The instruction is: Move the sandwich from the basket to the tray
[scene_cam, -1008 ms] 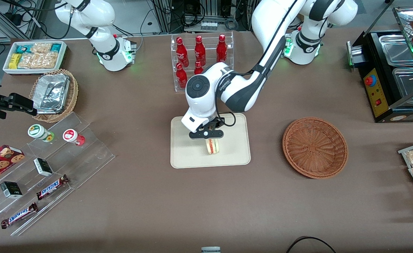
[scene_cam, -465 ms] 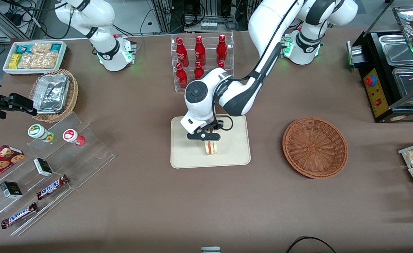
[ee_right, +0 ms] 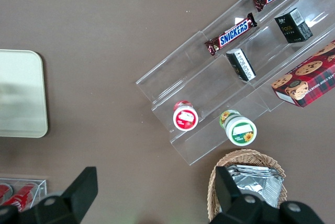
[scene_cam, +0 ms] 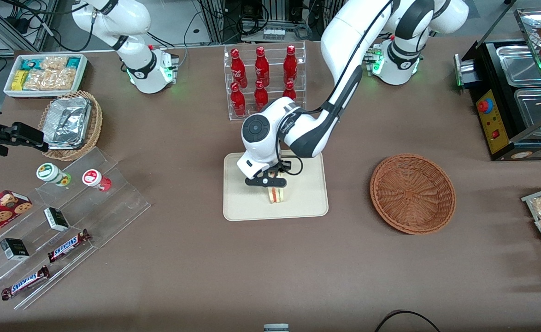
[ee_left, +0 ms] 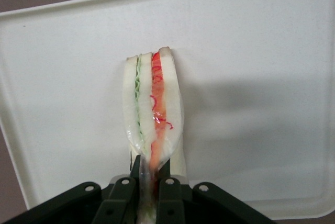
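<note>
The sandwich (scene_cam: 277,194) (ee_left: 153,110), pale bread with a green and an orange-red layer, is over the middle of the cream tray (scene_cam: 245,205) (ee_left: 251,77), its lower end at or just above the tray's floor. My gripper (scene_cam: 274,182) (ee_left: 150,174) is directly above it, shut on the sandwich's upper end. The reddish-brown wicker basket (scene_cam: 412,192) lies on the table beside the tray, toward the working arm's end, and holds nothing.
A clear rack of red bottles (scene_cam: 262,78) stands farther from the camera than the tray. Stepped acrylic shelves (scene_cam: 67,221) with snacks, a lighter basket with foil (scene_cam: 71,123) and a white snack bin (scene_cam: 45,74) lie toward the parked arm's end. A black food warmer (scene_cam: 514,92) stands at the working arm's end.
My gripper has come down toward the tray with the sandwich and shifted slightly toward the tray's middle. The grip has stayed shut on it.
</note>
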Motion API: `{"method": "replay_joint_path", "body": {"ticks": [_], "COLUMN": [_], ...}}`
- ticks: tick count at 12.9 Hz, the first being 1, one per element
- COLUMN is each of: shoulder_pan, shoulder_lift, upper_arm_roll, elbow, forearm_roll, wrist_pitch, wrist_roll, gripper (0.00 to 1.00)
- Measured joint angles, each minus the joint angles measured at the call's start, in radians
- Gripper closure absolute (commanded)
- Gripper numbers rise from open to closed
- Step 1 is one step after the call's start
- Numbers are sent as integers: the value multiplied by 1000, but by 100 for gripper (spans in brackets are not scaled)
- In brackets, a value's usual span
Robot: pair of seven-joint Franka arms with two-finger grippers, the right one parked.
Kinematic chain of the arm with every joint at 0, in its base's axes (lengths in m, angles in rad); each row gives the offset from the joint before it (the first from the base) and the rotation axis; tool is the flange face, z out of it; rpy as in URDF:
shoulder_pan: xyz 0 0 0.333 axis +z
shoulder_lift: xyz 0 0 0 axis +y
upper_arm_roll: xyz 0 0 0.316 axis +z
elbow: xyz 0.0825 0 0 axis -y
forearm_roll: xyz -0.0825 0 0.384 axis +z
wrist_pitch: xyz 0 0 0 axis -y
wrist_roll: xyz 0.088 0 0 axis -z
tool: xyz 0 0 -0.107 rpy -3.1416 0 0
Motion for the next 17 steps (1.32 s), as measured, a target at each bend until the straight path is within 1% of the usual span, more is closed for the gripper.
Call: {"method": "replay_joint_path", "body": {"ticks": [1, 2, 6, 9, 12, 15, 17], "shoulder_pan": [0, 0, 1, 8, 46, 124, 170], "shoulder_lift": [6, 7, 1, -49, -173, -310, -380], "upper_arm_roll": [-3, -3, -1, 5, 15, 18, 21], "elbow": [0, 0, 7, 24, 41, 42, 42], "forearm_roll": [0, 0, 0, 1, 1, 1, 2], "wrist_pitch": [17, 20, 17, -40, -137, -220, -302], "wrist_roll": [0, 0, 1, 0, -1, 0, 2], "gripper": [8, 0, 0, 0, 0, 0, 0]}}
